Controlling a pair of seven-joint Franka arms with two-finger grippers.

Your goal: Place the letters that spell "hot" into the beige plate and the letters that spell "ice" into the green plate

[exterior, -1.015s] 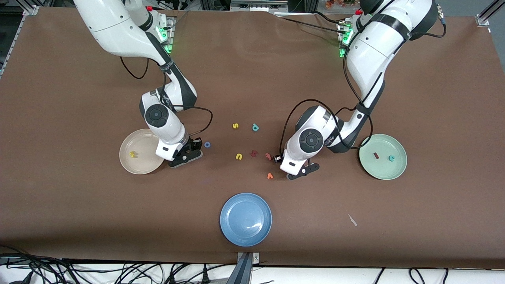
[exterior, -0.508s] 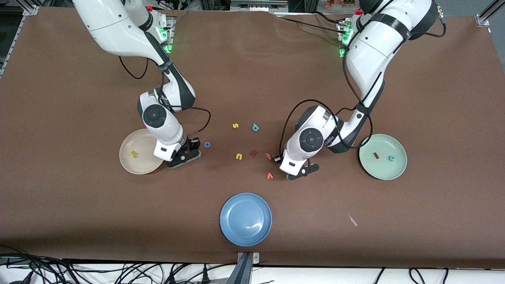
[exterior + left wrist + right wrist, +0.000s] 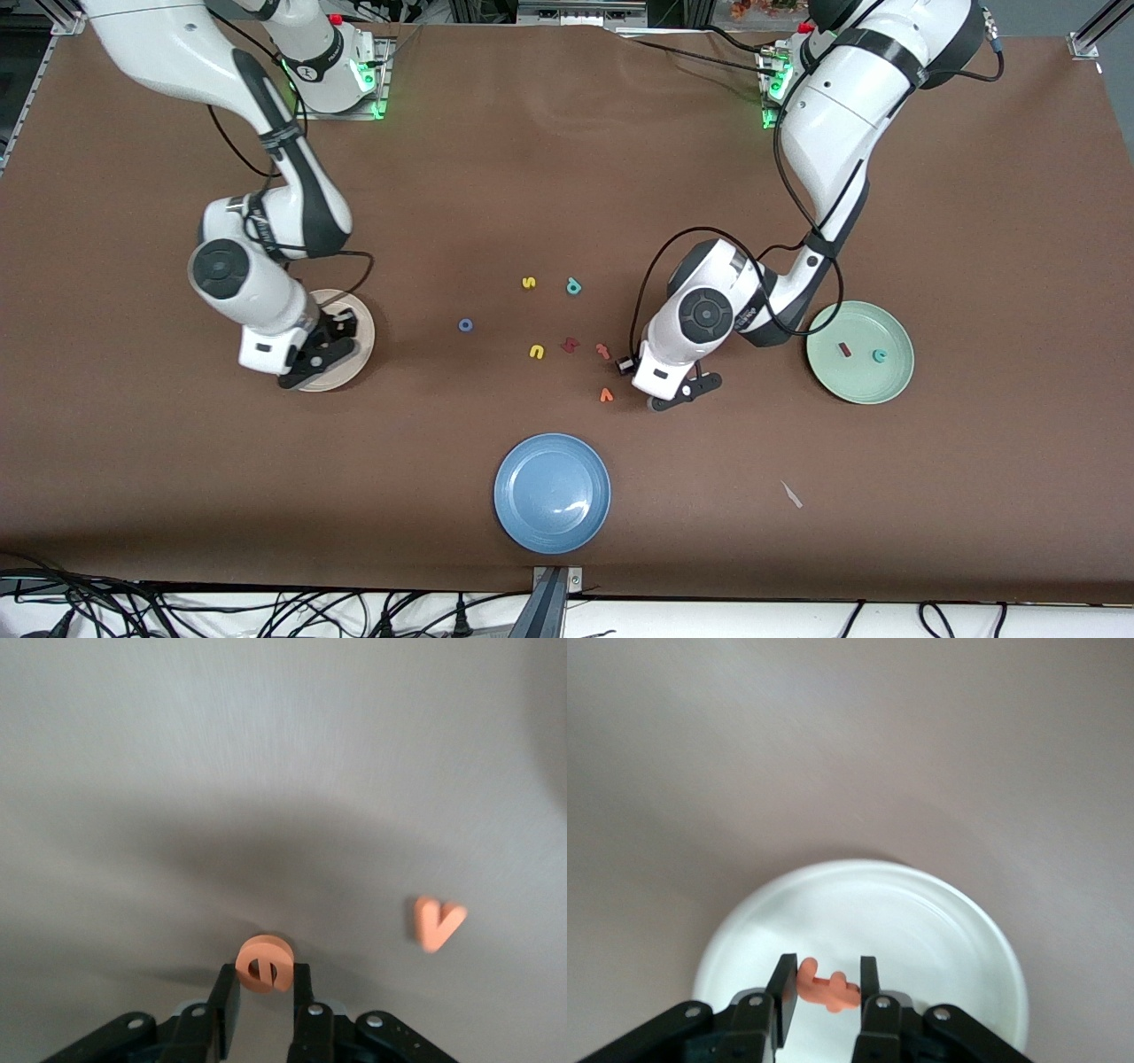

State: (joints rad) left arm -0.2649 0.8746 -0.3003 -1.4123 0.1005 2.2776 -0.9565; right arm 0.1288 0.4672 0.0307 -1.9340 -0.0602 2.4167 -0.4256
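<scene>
1. Left gripper (image 3: 263, 1005): fingers (image 3: 226, 1005) pinch the orange e (image 3: 263, 963), low over the tabletop (image 3: 567, 177) beside the orange v (image 3: 607, 395).
2. Right gripper (image 3: 822, 1001): fingers (image 3: 782, 997) pinch the orange t (image 3: 827, 989) over the beige plate (image 3: 359, 341), near the tabletop's right-arm end.
3. Blue o (image 3: 465, 325) lies on the tabletop mid-width, between the beige plate and the yellow u (image 3: 536, 352).
4. Maroon i (image 3: 844, 350) and teal c (image 3: 880, 356) lie in the green plate (image 3: 859, 390), toward the left-arm end.
</scene>
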